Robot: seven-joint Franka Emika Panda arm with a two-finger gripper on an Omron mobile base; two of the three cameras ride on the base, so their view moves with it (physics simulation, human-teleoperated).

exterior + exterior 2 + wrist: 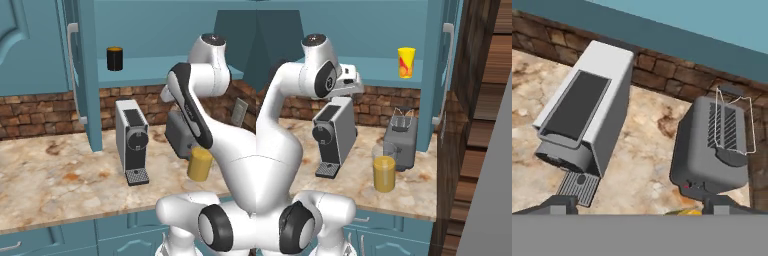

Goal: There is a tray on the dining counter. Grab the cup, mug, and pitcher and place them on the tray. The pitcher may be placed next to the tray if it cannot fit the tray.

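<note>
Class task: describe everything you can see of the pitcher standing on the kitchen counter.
The pitcher is a clear glass cylinder, upright, holding orange-yellow liquid to roughly two thirds. It stands on the marbled counter in front of the grey toaster, right of the coffee machine. Nothing grips it. From the left base view the arm partly hides it.

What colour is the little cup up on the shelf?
The cup is yellow with a red-orange mark, clearest in the right base view.

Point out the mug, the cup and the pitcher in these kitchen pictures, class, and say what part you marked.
mug [114,59], left base view, middle of its black side.
cup [406,63], right base view, its yellow side by the red mark.
pitcher [384,173], right base view, the orange liquid in its lower half.
</note>
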